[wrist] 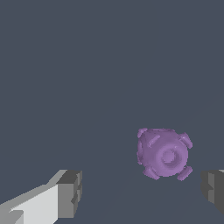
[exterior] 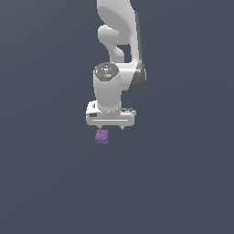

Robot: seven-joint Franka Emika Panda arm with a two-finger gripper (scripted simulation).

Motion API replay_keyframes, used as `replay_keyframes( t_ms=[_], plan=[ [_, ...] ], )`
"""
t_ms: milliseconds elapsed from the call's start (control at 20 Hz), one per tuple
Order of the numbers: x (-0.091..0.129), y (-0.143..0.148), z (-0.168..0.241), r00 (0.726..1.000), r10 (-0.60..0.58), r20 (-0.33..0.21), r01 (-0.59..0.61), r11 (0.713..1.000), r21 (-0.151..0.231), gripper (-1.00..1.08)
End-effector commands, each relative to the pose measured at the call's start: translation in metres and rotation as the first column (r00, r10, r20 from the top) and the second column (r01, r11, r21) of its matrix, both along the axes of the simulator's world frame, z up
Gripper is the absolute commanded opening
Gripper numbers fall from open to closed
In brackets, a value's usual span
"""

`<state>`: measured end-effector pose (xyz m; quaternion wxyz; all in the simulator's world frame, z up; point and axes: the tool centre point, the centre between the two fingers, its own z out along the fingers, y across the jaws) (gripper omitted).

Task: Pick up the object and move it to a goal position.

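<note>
Exterior view showed the white Panda arm (exterior: 119, 50) reaching down from the top of the picture against a plain dark grey-blue ground (exterior: 45, 183). Its gripper (exterior: 111, 128) hung with the broad white body level and two short fingertips poking out beneath it, set well apart. The object (exterior: 102, 135), a small purple lumpy ball with a bumpy skin, sat just below the gripper's body, under the fingertip nearer the exterior view's left rather than under the middle of the hand. It was much narrower than the gripper.

From the wrist view, the two grey finger pads (wrist: 70, 192) stood wide apart, one attached to a white finger, the other only partly in the picture at the edge. The gripper (wrist: 142, 192) was spread wide and had hold of nothing. The purple object (wrist: 164, 153) lay on the grey ground (wrist: 87, 65), off the line between the pads and closer to the pad at the picture's edge, with a clear gap to both. No finger touched it.
</note>
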<state>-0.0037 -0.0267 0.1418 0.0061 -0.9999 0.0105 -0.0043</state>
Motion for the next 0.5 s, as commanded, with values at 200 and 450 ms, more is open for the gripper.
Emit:
replay_keyframes(
  t_ms=[200,450],
  plan=[
    [-0.009,-0.042,-0.04,1.0,-0.018,-0.007,0.018,1.0,-0.009,1.0],
    [-0.013,-0.054,-0.052,1.0,-0.023,-0.009,0.023,1.0,-0.012,1.0]
  ],
)
